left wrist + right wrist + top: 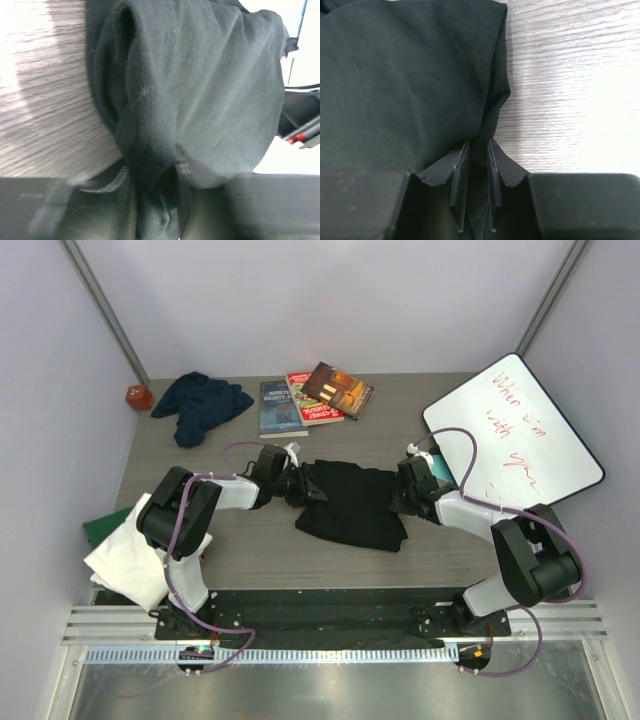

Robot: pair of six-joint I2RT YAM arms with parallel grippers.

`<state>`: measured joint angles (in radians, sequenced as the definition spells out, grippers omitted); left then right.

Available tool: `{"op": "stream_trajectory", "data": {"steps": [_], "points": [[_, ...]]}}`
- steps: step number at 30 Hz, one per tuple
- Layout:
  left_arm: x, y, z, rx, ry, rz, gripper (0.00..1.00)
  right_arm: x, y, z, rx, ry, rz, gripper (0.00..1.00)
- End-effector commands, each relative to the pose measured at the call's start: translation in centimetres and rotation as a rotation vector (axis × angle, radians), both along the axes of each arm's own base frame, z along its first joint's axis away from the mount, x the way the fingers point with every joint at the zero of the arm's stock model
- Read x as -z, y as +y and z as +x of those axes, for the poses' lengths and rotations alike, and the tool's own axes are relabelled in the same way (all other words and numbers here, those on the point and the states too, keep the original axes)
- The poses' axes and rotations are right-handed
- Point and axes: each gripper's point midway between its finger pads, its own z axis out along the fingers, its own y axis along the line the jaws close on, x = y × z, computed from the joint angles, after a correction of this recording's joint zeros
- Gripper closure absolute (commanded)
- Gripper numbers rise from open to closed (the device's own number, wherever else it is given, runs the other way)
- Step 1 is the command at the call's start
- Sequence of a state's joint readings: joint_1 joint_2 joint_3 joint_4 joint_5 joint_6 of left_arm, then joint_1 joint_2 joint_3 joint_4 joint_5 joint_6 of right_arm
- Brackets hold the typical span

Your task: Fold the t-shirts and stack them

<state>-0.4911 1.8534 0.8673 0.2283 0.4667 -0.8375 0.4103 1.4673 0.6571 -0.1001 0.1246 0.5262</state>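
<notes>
Right wrist view is the clear one: the right gripper [478,150] is nearly closed, with a fold from the edge of the black t-shirt [400,75] between its fingers [460,175], but it hasn't yet closed on that shirt just above the table [570,75]. Left wrist view is blurrier. The left gripper [152,190] has the same black cloth bunched up and running down between its fingers, but I honestly can't tell whether it's clamped tight or just sitting around the fabric. From the top external view, the black shirt lies crumpled in the middle of the table with one gripper at its left edge and the other at its right edge. The navy t-shirt [200,405] is in a heap by the far left corner, and the white t-shirt [130,560] lies partly over the green t-shirt [100,527] at the near left edge.
</notes>
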Motion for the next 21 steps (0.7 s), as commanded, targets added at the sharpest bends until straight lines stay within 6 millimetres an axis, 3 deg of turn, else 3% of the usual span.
{"op": "stream_trajectory", "data": {"steps": [1, 2, 4, 6, 9, 17, 21], "points": [[6.9, 3.5, -4.6, -0.008, 0.201, 0.201, 0.75, 0.9, 0.1, -0.7, -0.015, 0.054, -0.009, 0.73], [6.9, 3.4, -4.6, -0.004, 0.196, 0.199, 0.75, 0.8, 0.1, -0.6, -0.017, 0.052, -0.008, 0.74], [7.1, 3.1, -4.9, 0.009, 0.202, 0.195, 0.55, 0.8, 0.2, -0.6, -0.019, 0.052, -0.004, 0.74], [7.0, 2.4, -5.2, 0.035, 0.194, 0.174, 0.44, 0.8, 0.3, -0.5, -0.024, 0.053, -0.002, 0.74], [7.0, 1.9, -5.3, 0.037, 0.188, 0.174, 0.39, 0.8, 0.5, -0.5, -0.029, 0.053, 0.002, 0.74], [7.7, 0.7, -5.7, 0.062, 0.202, 0.162, 0.36, 0.8, 0.7, -0.4, -0.038, 0.051, 0.013, 0.74], [7.9, -0.5, -6.3, 0.093, 0.198, 0.155, 0.42, 0.9, 0.8, -0.4, -0.041, 0.053, 0.016, 0.74]]}}
